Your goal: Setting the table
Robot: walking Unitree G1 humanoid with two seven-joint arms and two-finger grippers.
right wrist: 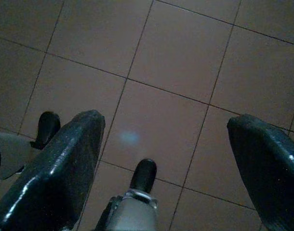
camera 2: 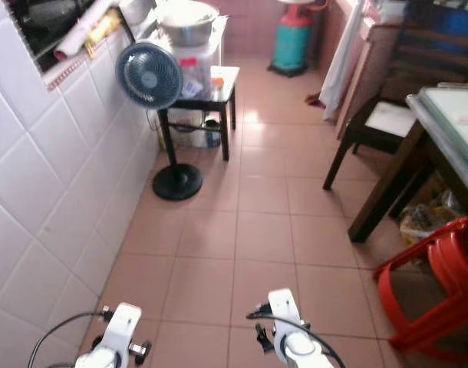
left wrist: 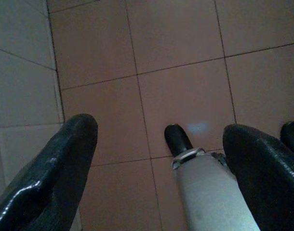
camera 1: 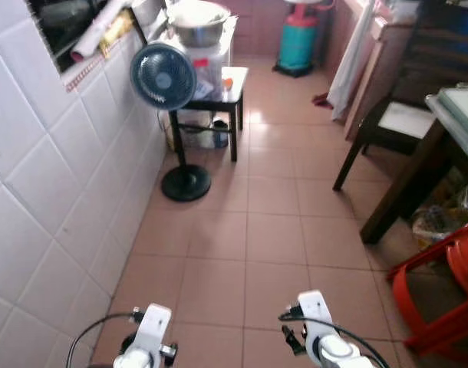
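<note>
- The left gripper (left wrist: 156,144) is hanging low over the pinkish-brown tiled floor (camera 1: 272,230), its two black fingers spread wide and holding nothing.
- The right gripper (right wrist: 166,144) is hanging likewise, fingers parted and empty.
- A dark wooden dining table with a pale top (camera 1: 449,115) is standing at the right, with a red plastic stool (camera 1: 449,284) just beside it.
- A blue pedestal fan (camera 1: 163,77) is standing by the white-tiled wall (camera 1: 42,192), near a small black side table (camera 1: 234,88) bearing a large steel bowl (camera 1: 197,21).

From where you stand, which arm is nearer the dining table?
Right, probably. The dining table stands on the robot's right, nearer the right gripper; the left gripper hangs by the tiled wall. Both open, empty.
</note>
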